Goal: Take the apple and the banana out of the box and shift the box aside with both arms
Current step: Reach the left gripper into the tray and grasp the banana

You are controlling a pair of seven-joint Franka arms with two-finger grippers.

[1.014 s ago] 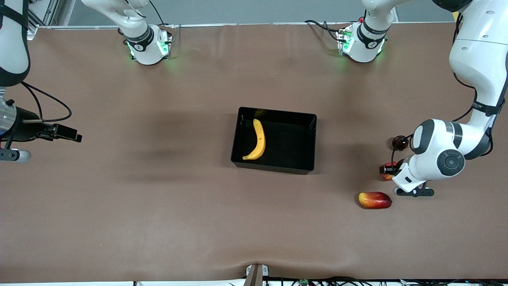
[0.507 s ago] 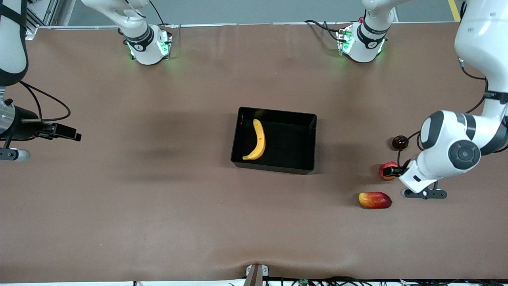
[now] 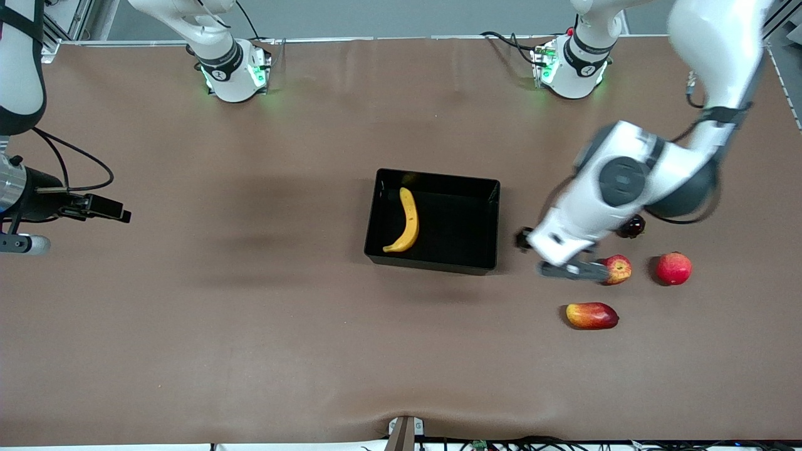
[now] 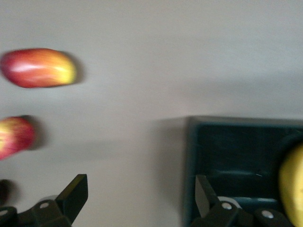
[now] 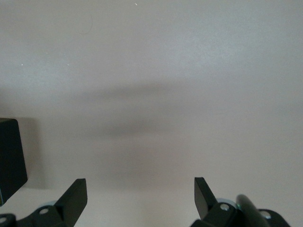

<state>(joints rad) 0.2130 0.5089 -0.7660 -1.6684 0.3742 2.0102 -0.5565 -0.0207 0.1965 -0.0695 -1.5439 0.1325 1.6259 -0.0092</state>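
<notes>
My left gripper [image 4: 137, 201] spread, empty, between box [image 3: 482, 268] and apple [image 3: 619, 269]; banana [image 3: 406, 221] in box; right gripper [image 5: 139, 198] spread, waiting.

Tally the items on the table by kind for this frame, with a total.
banana: 1
apple: 1
plain red round fruit: 1
mango: 1
small dark round object: 1
black box: 1
Total: 6

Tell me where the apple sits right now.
The apple rests on the table toward the left arm's end, between the box and the plain red fruit, with the mango nearer the camera.
</notes>
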